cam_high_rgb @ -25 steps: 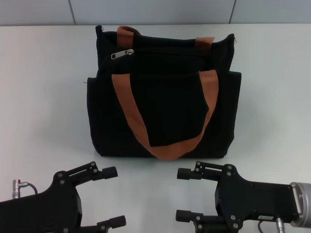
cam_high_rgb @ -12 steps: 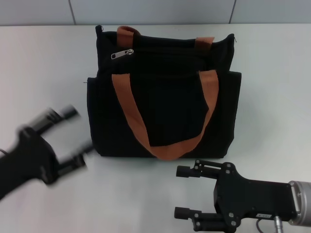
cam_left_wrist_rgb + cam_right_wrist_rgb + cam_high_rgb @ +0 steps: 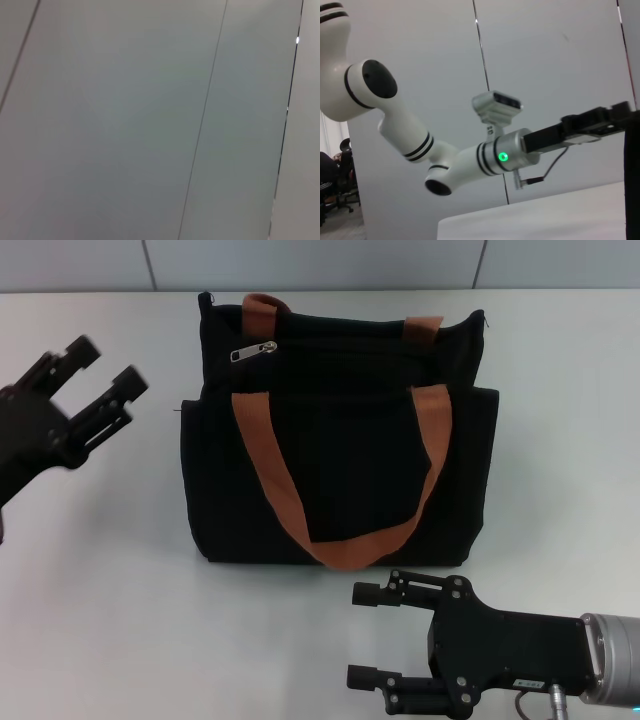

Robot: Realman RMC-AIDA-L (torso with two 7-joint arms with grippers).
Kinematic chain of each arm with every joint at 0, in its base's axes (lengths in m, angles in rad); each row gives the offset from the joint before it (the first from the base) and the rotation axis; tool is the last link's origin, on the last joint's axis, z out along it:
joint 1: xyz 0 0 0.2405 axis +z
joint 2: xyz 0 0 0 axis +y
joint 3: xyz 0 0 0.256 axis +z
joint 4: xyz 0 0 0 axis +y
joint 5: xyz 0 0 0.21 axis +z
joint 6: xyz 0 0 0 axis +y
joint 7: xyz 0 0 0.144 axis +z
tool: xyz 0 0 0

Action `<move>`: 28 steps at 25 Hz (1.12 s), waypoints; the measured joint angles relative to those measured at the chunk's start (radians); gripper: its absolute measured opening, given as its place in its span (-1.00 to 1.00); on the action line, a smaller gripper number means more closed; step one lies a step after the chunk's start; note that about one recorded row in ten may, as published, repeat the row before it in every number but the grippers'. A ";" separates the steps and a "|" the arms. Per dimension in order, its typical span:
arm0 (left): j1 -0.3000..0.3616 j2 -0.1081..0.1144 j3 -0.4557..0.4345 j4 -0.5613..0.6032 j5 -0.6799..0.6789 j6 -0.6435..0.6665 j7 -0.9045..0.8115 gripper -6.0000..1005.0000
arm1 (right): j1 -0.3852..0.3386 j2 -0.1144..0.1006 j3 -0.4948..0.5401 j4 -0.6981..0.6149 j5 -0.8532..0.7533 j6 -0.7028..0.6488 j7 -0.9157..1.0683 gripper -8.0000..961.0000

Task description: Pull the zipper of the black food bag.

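Zipper (image 3: 253, 350) on black food bag (image 3: 340, 440), white table (image 3: 560, 420), grey wall panels (image 3: 300, 262); both grippers' fingers released.

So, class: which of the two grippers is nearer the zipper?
The left gripper, raised beside the bag's upper left corner, level with the zipper. The right gripper sits low, in front of the bag.

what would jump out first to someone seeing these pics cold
The black food bag dominates mid-table, upright, orange-brown handles draped down its front, the silver zipper near its upper left corner. The left gripper hangs open beside the bag's left side; the right gripper waits open in front of it.
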 joint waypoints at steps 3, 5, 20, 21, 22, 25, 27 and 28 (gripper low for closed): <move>-0.033 0.001 0.039 0.022 0.003 -0.050 -0.024 0.59 | 0.000 0.000 0.001 0.001 0.000 0.001 0.000 0.52; -0.047 0.000 0.095 0.056 0.003 -0.074 -0.046 0.59 | 0.000 0.000 0.001 0.001 0.001 0.001 0.000 0.52; -0.140 -0.007 0.325 0.152 0.000 -0.200 -0.110 0.51 | 0.036 0.002 0.001 0.021 0.002 0.008 -0.001 0.51; -0.144 -0.007 0.324 0.151 -0.001 -0.200 -0.111 0.51 | 0.036 0.002 0.002 0.022 0.003 0.012 -0.001 0.51; -0.147 -0.008 0.322 0.151 -0.002 -0.201 -0.113 0.50 | 0.036 0.002 0.003 0.023 0.003 0.018 -0.001 0.50; -0.152 -0.008 0.318 0.151 -0.008 -0.202 -0.113 0.48 | 0.037 0.002 0.008 0.026 0.004 0.036 -0.001 0.49; -0.155 -0.008 0.317 0.152 -0.011 -0.202 -0.111 0.47 | 0.037 0.002 0.013 0.028 0.005 0.041 -0.001 0.49; -0.159 -0.008 0.316 0.152 -0.017 -0.201 -0.107 0.46 | 0.038 0.002 0.016 0.028 0.005 0.042 -0.001 0.49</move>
